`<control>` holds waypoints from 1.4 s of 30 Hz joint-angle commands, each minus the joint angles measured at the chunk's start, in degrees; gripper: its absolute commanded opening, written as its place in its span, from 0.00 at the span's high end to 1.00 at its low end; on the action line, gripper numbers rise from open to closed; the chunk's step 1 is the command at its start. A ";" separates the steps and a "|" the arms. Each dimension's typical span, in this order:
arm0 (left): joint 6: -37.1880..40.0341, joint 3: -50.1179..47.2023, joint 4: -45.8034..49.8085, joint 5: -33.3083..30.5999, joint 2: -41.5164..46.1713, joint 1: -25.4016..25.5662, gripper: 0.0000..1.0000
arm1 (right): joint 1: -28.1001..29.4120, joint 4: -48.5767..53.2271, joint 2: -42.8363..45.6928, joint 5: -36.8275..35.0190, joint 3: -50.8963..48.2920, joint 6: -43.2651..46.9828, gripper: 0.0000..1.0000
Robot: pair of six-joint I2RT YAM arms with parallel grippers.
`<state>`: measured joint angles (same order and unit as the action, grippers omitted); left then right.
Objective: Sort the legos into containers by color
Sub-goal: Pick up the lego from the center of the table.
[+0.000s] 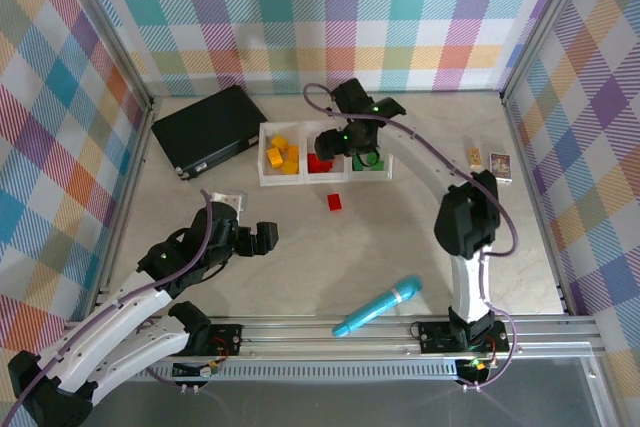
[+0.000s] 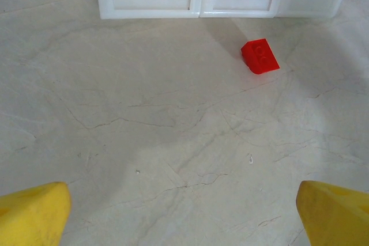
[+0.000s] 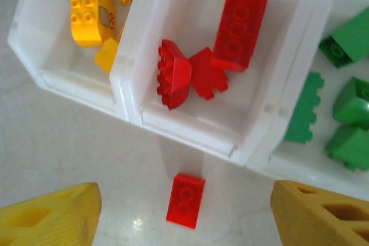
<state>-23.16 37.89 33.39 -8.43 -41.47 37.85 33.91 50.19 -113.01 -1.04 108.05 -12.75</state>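
Note:
The white tray holds the containers: yellow legos on the left, red legos in the middle, green legos on the right. One loose red lego lies flat on the table just in front of the middle compartment. My right gripper hovers over the tray's middle. In its wrist view the right gripper is open and empty, and the loose red lego shows on the table far below. My left gripper is open and empty, high over bare table, well short of the red lego.
A flat black case lies left of the tray at the back. A long blue stick rests near the front rail. Small cards sit at the back right. Checked walls close in three sides.

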 commanded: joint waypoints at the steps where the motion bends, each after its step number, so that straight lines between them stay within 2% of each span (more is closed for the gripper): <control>1: -1.14 -0.63 0.98 0.58 1.12 0.31 0.01 | 0.37 -2.83 6.11 1.30 -7.87 -4.18 0.19; 8: -1.56 -1.41 1.15 0.63 2.58 0.39 0.00 | 0.65 -7.63 16.82 1.55 -24.84 -8.96 0.09; 11: -1.62 -1.67 1.00 0.55 2.76 0.38 0.00 | 0.97 -8.62 19.49 0.75 -30.11 -11.05 0.01; 18: -2.07 -2.70 -0.14 0.92 2.80 0.39 0.01 | 3.44 -13.51 21.22 -0.12 -38.97 -17.00 0.00; 23: -2.43 -3.13 -0.01 1.18 3.19 0.39 0.01 | 6.28 -14.02 15.59 -2.86 -36.97 -18.28 0.00; 34: -2.86 -3.96 1.24 0.56 6.22 0.39 0.00 | 7.92 -11.70 2.73 -7.19 -26.68 -18.49 0.05; 42: -2.57 -3.97 1.20 0.76 5.75 0.37 0.00 | 8.80 -10.00 -3.16 -8.71 -20.53 -16.89 0.16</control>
<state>-25.12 34.63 33.65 -8.01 -35.90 37.87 42.02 38.06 -114.32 -8.40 84.79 -30.52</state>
